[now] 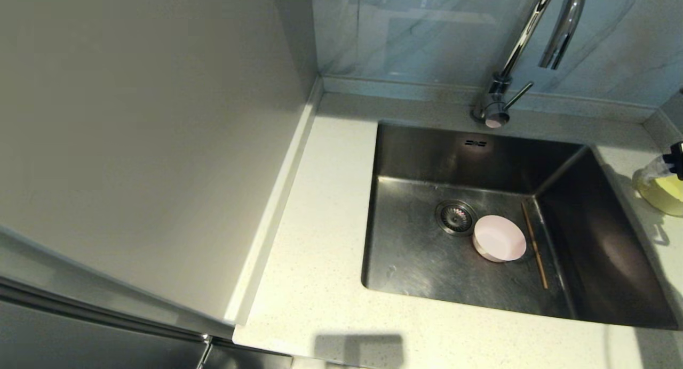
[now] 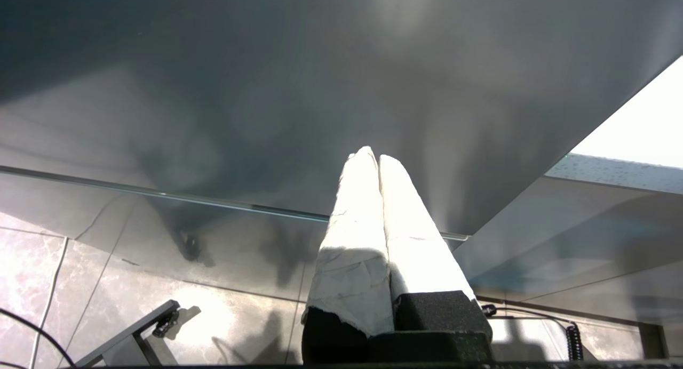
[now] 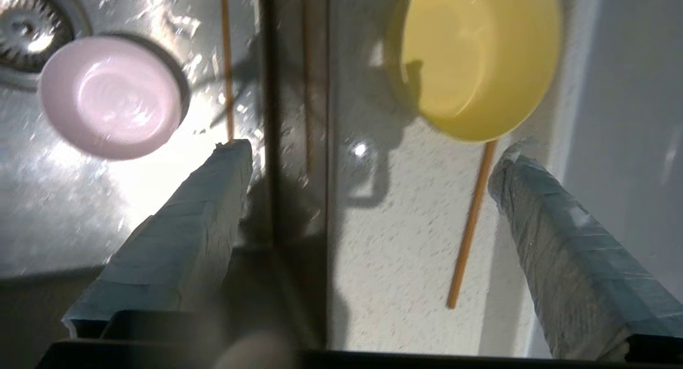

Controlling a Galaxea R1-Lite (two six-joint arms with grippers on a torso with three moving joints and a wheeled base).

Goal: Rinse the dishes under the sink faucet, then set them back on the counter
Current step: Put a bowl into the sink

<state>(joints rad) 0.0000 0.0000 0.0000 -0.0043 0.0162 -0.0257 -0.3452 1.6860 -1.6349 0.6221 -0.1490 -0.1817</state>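
Head view: one sink [image 1: 427, 262] set in the counter [image 1: 320, 241], with one faucet [image 1: 512, 65] at the sink's back edge. On the sink floor sit one pink bowl [image 1: 500, 239], just beside the one drain [image 1: 455, 217], and one chopstick [image 1: 534, 245] lying along the right wall, just beside the bowl. One yellow bowl [image 1: 661, 185] stands on the counter at the sink's right edge. Of the arms, only part of the right gripper is visible here. Left wrist view: the left gripper [image 2: 378, 158] hangs parked below counter level over floor tiles, fingers [image 2: 352, 241] pressed together and empty. Right wrist view: the right gripper [image 3: 371, 150] hovers over the sink's right rim, fingers [image 3: 187, 235] spread wide, holding nothing. On the counter beyond that rim lie the yellow bowl [image 3: 475, 59] and a second chopstick [image 3: 472, 225], its far end running under the bowl. The pink bowl, drain and first chopstick appear again inside the sink.
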